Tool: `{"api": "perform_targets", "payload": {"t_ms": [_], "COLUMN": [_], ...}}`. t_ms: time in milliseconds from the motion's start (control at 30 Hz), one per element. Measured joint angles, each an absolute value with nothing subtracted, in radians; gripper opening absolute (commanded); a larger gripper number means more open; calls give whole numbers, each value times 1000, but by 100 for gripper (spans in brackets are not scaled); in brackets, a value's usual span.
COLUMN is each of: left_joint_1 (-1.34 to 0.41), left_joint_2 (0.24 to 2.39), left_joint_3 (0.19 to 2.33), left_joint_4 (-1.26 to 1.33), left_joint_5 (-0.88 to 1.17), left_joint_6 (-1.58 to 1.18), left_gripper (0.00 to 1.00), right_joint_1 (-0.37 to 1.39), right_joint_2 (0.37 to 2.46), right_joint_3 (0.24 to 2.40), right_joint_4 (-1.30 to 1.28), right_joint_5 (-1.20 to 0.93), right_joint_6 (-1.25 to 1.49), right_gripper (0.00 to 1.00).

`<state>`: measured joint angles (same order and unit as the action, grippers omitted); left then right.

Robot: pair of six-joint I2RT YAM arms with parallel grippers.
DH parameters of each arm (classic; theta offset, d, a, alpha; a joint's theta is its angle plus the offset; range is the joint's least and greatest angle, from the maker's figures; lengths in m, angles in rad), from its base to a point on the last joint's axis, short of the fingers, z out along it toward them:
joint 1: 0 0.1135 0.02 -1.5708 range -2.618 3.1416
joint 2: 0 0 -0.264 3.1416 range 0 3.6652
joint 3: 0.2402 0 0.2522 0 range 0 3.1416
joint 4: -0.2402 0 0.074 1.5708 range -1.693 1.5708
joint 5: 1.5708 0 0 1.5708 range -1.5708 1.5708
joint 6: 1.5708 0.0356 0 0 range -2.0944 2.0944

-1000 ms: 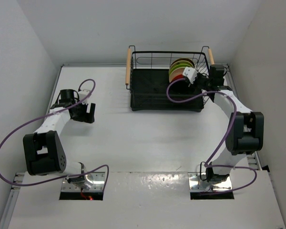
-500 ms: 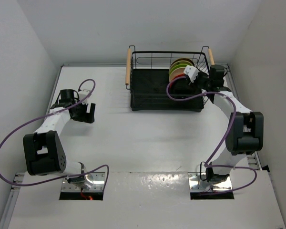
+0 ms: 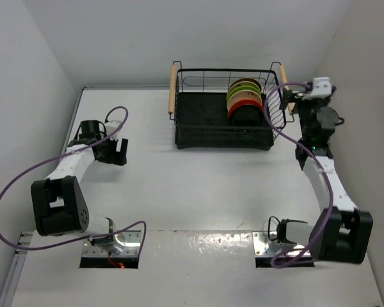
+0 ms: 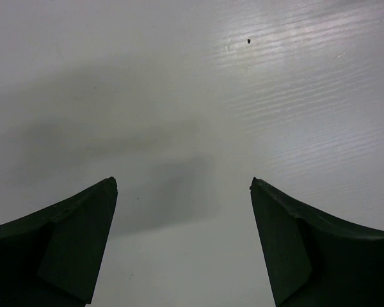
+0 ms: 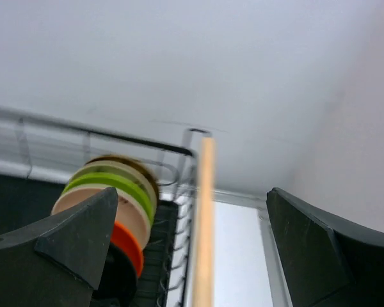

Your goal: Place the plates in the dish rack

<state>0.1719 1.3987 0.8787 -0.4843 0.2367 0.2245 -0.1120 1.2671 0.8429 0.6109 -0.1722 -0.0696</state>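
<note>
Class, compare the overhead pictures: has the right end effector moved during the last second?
Yes: the right end effector withdrew rightward, out of the dish rack.

I have the dish rack (image 3: pixel 203 138) against the far edge of the table (image 3: pixel 198 185), a little right of its middle, with the left handle (image 3: pixel 173 89) on one end and the right handle (image 3: pixel 283 77) on the other. The plates (image 3: pixel 245 102) stand on edge in a row, one behind another, inside the right part of the rack. My left gripper (image 4: pixel 182 181) hangs over the table near its left edge, well apart from the rack, and my right gripper (image 5: pixel 192 190) sits by the far right corner, outside the rack and just beside its right handle, with the plates to its left.
</note>
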Motion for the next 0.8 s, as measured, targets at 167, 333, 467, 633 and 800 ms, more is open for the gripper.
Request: {"api": "perform_targets", "payload": {"t_ms": [167, 333, 467, 633, 800], "left_joint_1": [172, 172, 171, 165, 165], "left_joint_2": [1397, 1396, 1396, 1396, 1389], "left_joint_3": [878, 878, 878, 873, 868], "left_joint_4": [-479, -473, -466, -456, -454], "left_joint_5": [234, 235, 237, 239, 242], "left_joint_6": [224, 223, 217, 215, 207], "left_gripper": [90, 90, 90, 90, 90], "right_joint_1": [-218, -397, -412, -411, -412], "right_joint_2": [1055, 924, 832, 860, 962], "right_joint_3": [714, 584, 418, 393, 495], "right_joint_4": [478, 233, 138, 23, -177], "right_joint_5": [104, 249, 290, 339, 403], "right_joint_6": [168, 388, 516, 713, 897], "right_gripper": [99, 99, 99, 99, 99]}}
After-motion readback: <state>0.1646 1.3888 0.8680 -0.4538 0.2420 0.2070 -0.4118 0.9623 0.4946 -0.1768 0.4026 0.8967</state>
